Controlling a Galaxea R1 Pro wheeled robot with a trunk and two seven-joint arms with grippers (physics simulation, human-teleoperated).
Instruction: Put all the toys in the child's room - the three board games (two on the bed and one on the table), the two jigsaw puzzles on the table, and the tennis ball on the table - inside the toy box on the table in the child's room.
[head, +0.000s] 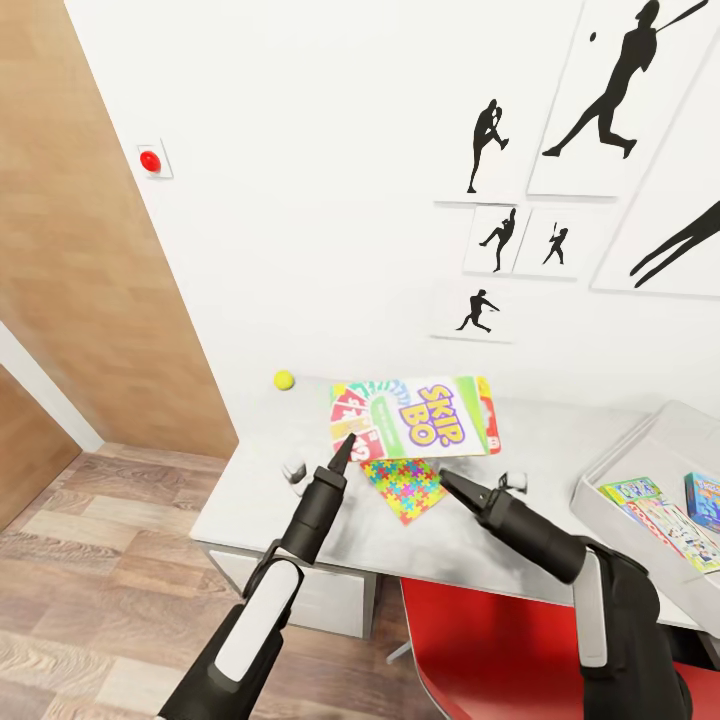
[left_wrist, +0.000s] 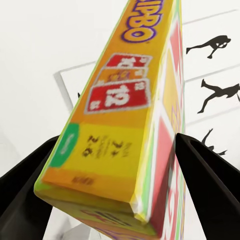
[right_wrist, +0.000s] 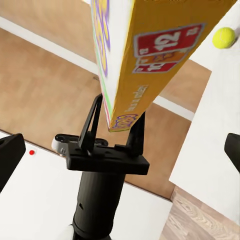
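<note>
My left gripper (head: 343, 447) is clamped on the Skip-Bo board game (head: 415, 416) at its left short edge. Box's long axis runs left-right, face toward me. My right gripper (head: 447, 482): jaws spread, holding nothing.

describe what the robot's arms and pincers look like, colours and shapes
Both arms have glossy black shells with white panels along the forearms, narrowing to dark grey cylindrical wrists. The left pincer and right pincer each end in slim, pointed black fingers on a flat black crossbar. No cables or markings show.

Table (head: 560, 450), ball (head: 284, 380), puzzle (head: 404, 487), box (head: 640, 455)
</note>
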